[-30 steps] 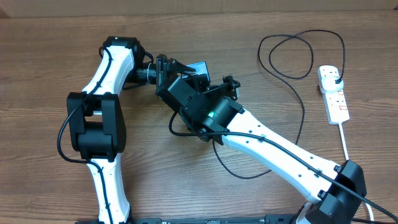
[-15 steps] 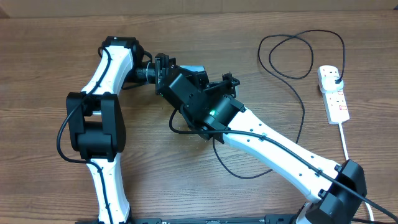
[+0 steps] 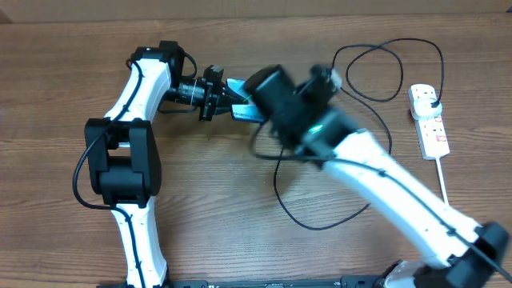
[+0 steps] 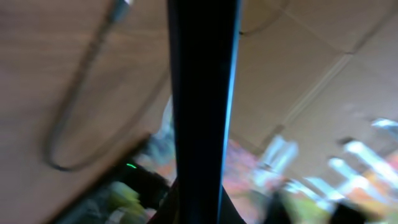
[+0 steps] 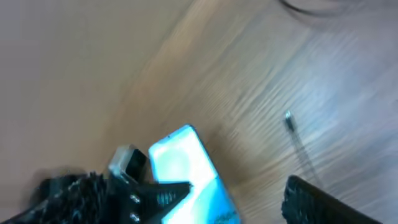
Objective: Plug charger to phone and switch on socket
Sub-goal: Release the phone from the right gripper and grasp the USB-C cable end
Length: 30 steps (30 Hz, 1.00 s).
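Note:
My left gripper (image 3: 226, 96) is shut on the phone (image 3: 242, 110), holding it off the table near the back middle. The left wrist view shows the phone (image 4: 202, 93) edge-on as a dark bar running up from the left gripper (image 4: 202, 208). In the right wrist view the lit phone (image 5: 183, 165) lies partly between the wide-apart fingers of my open right gripper (image 5: 239, 186), which holds nothing. The right gripper (image 3: 260, 92) is blurred, just right of the phone. The charger cable (image 3: 320, 226) loops across the table to its plug (image 3: 432, 100) in the socket (image 3: 430, 120). Its connector tip (image 5: 288, 121) lies loose on the wood.
The socket's thick white cord (image 3: 444, 180) runs toward the front right edge. The charger's far loop (image 3: 384, 72) lies near the back edge. Both arms cross the middle of the wooden table (image 3: 48, 96). Cardboard lines the back.
The right gripper has opened and its arm has swung up and to the right. The left gripper has closed on the phone, which now sits a little left of where it was.

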Each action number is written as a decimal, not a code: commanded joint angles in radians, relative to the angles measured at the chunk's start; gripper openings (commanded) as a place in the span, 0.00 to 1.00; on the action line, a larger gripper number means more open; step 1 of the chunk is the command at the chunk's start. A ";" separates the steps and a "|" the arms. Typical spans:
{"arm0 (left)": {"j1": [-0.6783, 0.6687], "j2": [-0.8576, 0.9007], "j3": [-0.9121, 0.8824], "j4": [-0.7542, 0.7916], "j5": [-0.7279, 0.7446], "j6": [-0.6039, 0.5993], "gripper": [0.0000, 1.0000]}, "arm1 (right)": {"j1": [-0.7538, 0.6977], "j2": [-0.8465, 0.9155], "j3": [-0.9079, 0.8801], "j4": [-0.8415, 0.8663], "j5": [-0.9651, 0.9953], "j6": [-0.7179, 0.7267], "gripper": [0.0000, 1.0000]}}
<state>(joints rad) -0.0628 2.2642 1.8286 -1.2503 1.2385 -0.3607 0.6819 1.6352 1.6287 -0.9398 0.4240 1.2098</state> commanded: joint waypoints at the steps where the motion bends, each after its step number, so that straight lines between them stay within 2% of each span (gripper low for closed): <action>1: 0.011 -0.011 0.023 0.008 -0.076 0.202 0.04 | -0.167 -0.005 0.016 -0.053 -0.452 -0.535 1.00; 4: 0.023 -0.079 0.042 0.045 -0.169 0.217 0.04 | -0.284 0.000 0.011 -0.143 -0.476 -0.536 1.00; 6: 0.030 -0.161 0.042 0.077 -0.341 0.216 0.04 | -0.309 0.020 -0.001 -0.164 -0.490 -0.606 0.98; 7: 0.022 -0.222 0.042 0.108 -0.506 0.213 0.04 | -0.318 0.066 0.000 -0.198 -0.536 -0.662 0.95; 8: 0.012 -0.251 0.042 0.127 -0.601 0.198 0.04 | -0.319 0.093 0.001 -0.219 -0.566 -0.683 0.95; 10: -0.010 -0.297 0.042 0.143 -0.776 0.181 0.04 | -0.319 0.208 0.016 -0.278 -0.638 -0.748 0.94; 11: -0.012 -0.304 0.042 0.143 -0.804 0.177 0.04 | -0.319 0.232 0.022 -0.286 -0.635 -0.748 0.94; 13: -0.023 -0.309 0.042 0.144 -0.827 0.177 0.04 | -0.318 0.344 0.035 -0.272 -0.636 -0.739 0.90; 16: -0.038 -0.297 0.039 0.140 -0.844 0.177 0.04 | -0.317 0.442 0.035 -0.197 -0.619 -0.663 0.72; 17: -0.038 -0.297 0.039 0.137 -0.849 0.178 0.04 | -0.316 0.454 0.035 -0.182 -0.620 -0.660 0.69; 19: -0.038 -0.297 0.039 0.133 -0.854 0.178 0.04 | -0.305 0.475 0.033 -0.141 -0.592 -0.660 0.68; 26: -0.041 -0.297 0.039 0.137 -0.854 0.178 0.04 | -0.226 0.535 0.027 -0.084 -0.303 -0.577 0.55; 30: -0.043 -0.297 0.039 0.137 -0.854 0.178 0.04 | -0.224 0.554 0.025 -0.038 -0.318 -0.577 0.48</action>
<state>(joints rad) -0.0986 1.9701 1.8549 -1.1206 0.3805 -0.1871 0.4652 2.1742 1.6417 -0.9939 0.0647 0.6170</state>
